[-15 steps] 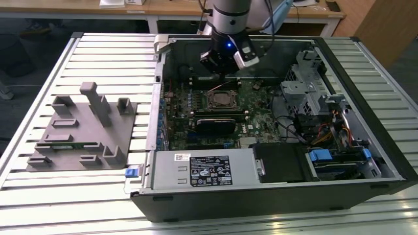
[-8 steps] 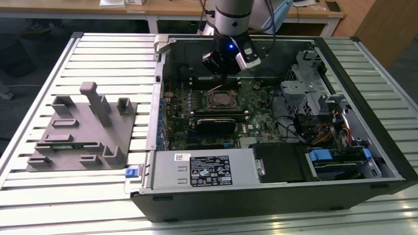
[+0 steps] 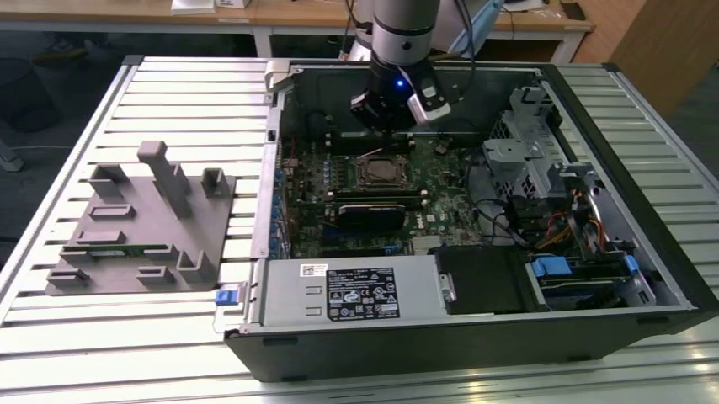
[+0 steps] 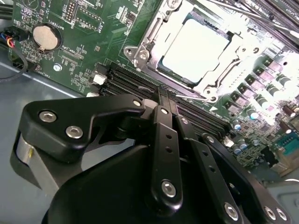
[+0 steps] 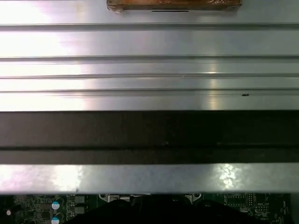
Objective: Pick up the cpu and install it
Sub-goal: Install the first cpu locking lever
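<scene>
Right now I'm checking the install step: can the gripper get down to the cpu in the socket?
Probably yes. The cpu lies bare in the open socket, and the gripper hangs just beyond it inside the case, nothing between.

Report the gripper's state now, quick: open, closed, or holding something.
Gripper: closed, holding nothing, above the motherboard. The cpu sits in its socket, apart from the fingertips.

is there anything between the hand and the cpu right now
Nothing visible does. In the second wrist view the flat square cpu with a pale silvery top lies in the metal socket frame on the green motherboard, with open space between it and the black hand. The exterior view shows the hand above the board.
</scene>
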Robot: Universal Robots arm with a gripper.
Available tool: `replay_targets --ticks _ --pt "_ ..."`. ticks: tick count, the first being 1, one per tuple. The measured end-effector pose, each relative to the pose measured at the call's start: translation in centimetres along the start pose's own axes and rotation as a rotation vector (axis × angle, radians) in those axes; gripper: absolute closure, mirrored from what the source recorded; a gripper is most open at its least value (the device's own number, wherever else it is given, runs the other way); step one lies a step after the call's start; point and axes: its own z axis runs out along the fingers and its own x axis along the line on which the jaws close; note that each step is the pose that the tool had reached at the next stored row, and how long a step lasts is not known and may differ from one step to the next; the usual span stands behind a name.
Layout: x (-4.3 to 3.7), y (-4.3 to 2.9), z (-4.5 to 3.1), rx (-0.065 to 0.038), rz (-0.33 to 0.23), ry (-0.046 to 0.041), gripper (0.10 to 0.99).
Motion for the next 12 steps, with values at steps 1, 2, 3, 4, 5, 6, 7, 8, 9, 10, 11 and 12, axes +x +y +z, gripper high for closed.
replay_targets --ticks 1,2,3,4,5,6,7,8,9,10,11,12 --pt "-0.04 -0.01 0.09 0.000 0.000 -0.0001 0.980" --pt "-0.09 -0.01 0.18 0.000 0.000 0.0000 0.980" --pt "-0.14 -0.02 0.27 0.000 0.000 0.0000 0.980" --pt "-0.20 -0.02 0.36 0.000 0.000 0.0000 0.980" --pt "-0.26 -0.03 0.47 0.000 0.000 0.0000 0.980" --pt "-0.31 -0.04 0.56 0.000 0.000 0.0000 0.980" --pt "-0.37 -0.04 0.66 0.000 0.000 0.0000 0.980" --pt "-0.41 -0.05 0.76 0.000 0.000 0.0000 0.980" --pt "-0.48 -0.06 0.87 0.000 0.000 0.0000 0.980" --pt "-0.55 -0.06 0.98 0.000 0.000 0.0000 0.980" --pt "-0.63 -0.07 1.09 0.000 0.000 0.0001 0.980" --pt "-0.69 -0.08 1.20 0.000 0.000 0.0000 0.980"
